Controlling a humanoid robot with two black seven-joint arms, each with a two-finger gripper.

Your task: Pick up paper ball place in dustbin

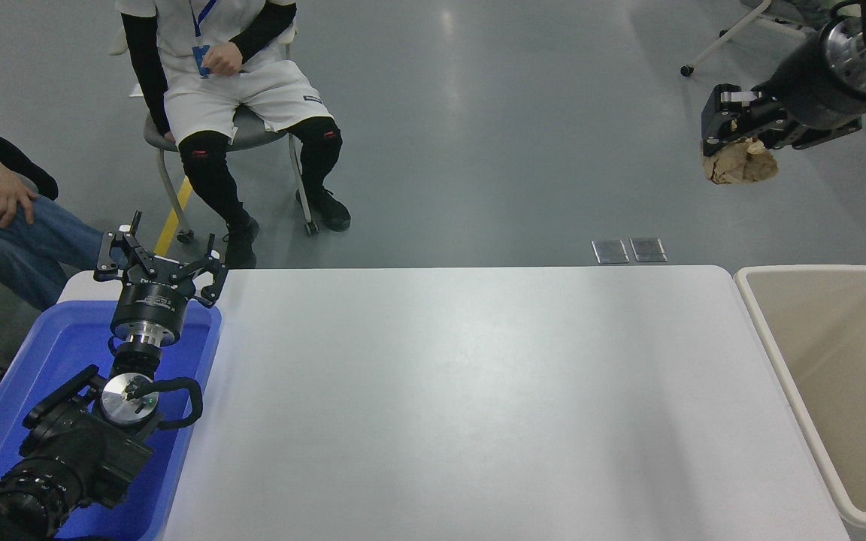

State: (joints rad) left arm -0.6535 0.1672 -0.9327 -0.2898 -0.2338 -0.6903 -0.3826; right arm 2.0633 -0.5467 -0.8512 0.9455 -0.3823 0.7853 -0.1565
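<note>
Left hand (158, 259) is parked at the near left over a blue tray (42, 353), fingers spread, holding nothing. The white surface (463, 391) carries no items. Seated persons occupy the far left, well apart. Right hand (734, 139) is raised at the far right, pinching the paper ball (740, 164). Pickup is done; release remains. The dustbin (779, 353) stands at the right edge, its opening unobstructed.

Paper, plastic and metal surfaces.
Paper ball (739, 162): tan, crinkled, matt kraft paper. Dustbin (779, 353): smooth beige plastic, rounded off-white rim. Table (478, 406): smooth white top, faint sheen. Blue tray (42, 353): glossy plastic. Right gripper (734, 131): matt black, shiny metal wrist collar.
</note>
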